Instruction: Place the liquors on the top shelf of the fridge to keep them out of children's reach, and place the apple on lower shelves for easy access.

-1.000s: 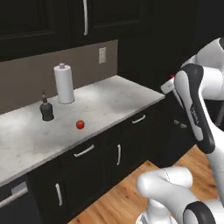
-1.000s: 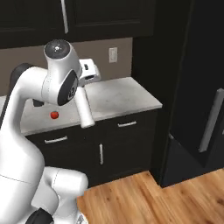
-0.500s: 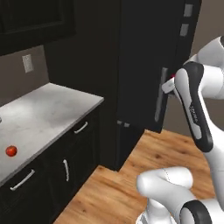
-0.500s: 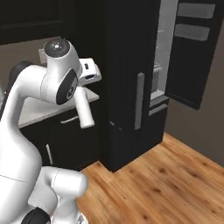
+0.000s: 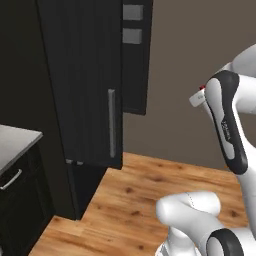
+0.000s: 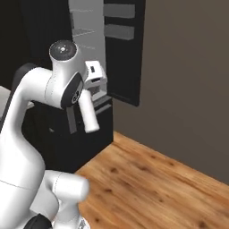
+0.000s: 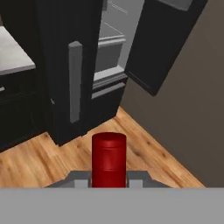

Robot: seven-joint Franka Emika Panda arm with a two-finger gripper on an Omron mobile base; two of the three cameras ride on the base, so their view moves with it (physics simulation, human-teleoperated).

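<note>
Right now we are holding the slim white liquor bottle (image 6: 89, 114) in the end effector (image 7: 108, 177), whose fingers are clenched on it: in the hand view the bottle's red cap (image 7: 109, 158) rises straight up between the two finger tips, and in the right base view its white body slants down and to the right below our wrist. In the left base view a small edge of that red cap (image 5: 202, 88) peeks out just left of our forearm.

Ahead of us stands the fridge (image 7: 65, 65), tall and black, with one door (image 5: 95, 85) partly open and carrying a vertical grey handle (image 5: 111, 123). Its other door (image 7: 164, 39) is swung open toward the brown wall (image 6: 188, 80), and grey door bins (image 6: 119, 31) show on its inner side. Through the gap we see the pale grey interior (partly hidden by the partly open door), with a thin-edged upper shelf (image 7: 114, 29) and, below it, a shelf with a lighter raised front lip (image 7: 110, 73).

We hold the bottle well apart from the fridge, over the wooden floor (image 7: 144, 153). To the left, a corner of the grey worktop (image 5: 15, 142) sits above black cabinet fronts (image 5: 20, 200); a corner of it also shows at the left edge of the hand view.
</note>
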